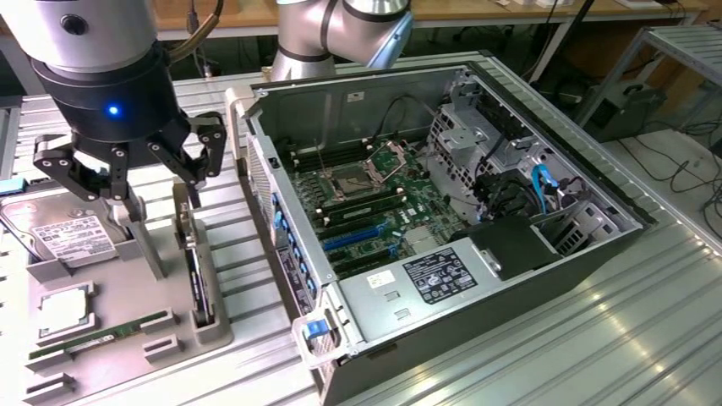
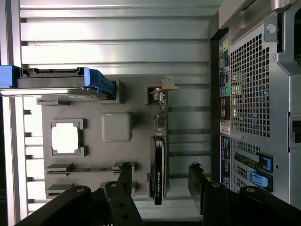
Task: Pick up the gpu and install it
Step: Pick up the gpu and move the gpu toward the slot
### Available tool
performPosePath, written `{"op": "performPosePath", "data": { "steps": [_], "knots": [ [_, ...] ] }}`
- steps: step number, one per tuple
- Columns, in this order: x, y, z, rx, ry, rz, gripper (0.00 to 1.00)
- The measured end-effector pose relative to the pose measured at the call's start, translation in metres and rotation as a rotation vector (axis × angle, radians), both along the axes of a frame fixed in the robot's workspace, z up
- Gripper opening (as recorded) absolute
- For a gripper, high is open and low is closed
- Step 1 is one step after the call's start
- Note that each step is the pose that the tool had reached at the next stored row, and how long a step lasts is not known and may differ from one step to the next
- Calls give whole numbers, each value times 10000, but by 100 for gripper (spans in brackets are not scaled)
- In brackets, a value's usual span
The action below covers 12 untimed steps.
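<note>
Fingers [image 2: 198,183] wide above slim edgewise gpu [image 2: 158,174]

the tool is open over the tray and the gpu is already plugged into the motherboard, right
Not quite. The gpu is not plugged into the motherboard: it stands on edge in a slot of the grey tray, beside the computer case, as the wrist view shows. The rest holds: the tool is open over the tray.
</note>
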State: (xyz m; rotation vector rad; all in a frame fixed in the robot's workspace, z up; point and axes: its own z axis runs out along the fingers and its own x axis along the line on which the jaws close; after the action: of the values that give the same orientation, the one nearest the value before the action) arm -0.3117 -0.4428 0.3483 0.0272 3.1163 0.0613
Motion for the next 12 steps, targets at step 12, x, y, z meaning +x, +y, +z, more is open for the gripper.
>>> {"op": "performPosePath", "data": {
  "steps": [12],
  "knots": [
    [0,-43,-85,1,4,0,60]
  ]
}}
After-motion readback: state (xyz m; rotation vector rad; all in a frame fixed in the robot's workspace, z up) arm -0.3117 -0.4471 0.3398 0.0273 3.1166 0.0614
